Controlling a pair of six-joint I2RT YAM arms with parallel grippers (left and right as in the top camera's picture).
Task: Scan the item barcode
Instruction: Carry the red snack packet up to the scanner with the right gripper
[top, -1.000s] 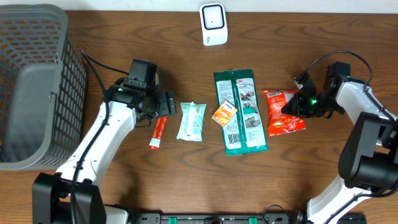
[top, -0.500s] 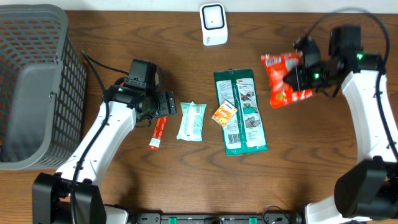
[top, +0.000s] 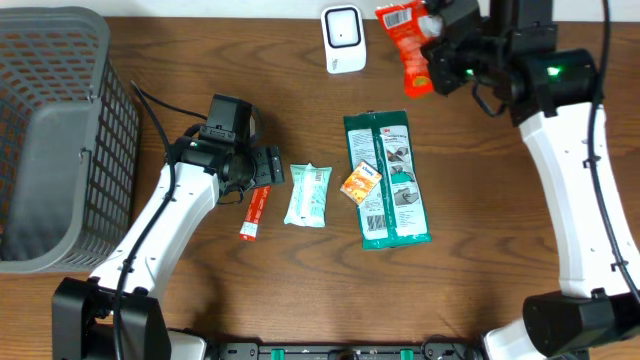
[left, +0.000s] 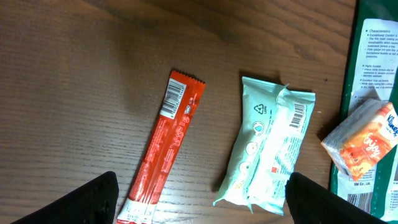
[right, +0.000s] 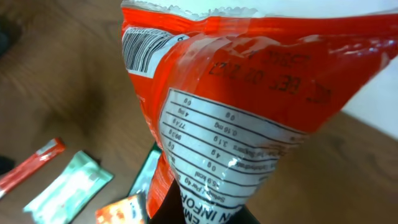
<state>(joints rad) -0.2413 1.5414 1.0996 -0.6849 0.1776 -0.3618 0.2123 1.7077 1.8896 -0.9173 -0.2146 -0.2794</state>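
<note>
Right gripper (top: 432, 62) is clamped shut on the right side of the red bag (top: 404, 42), holding it up off the table (top: 500, 280) at the far edge, just right of the white scanner (top: 342, 38). The bag and scanner are close but don't look like they're touching. From the right wrist cam you get the back of the bag, with the nutrition panel and a barcode (right: 146, 50) near its top left corner.

Left gripper (top: 268, 166) is wide open with nothing in it, hovering just above the far end of the red stick (top: 254, 212). Next to that lies the mint pack (top: 307, 194), then the big green pack (top: 392, 200) with a small orange pack (top: 361, 182) sitting on its left edge. Grey basket (top: 60, 60) is off at the left end.
</note>
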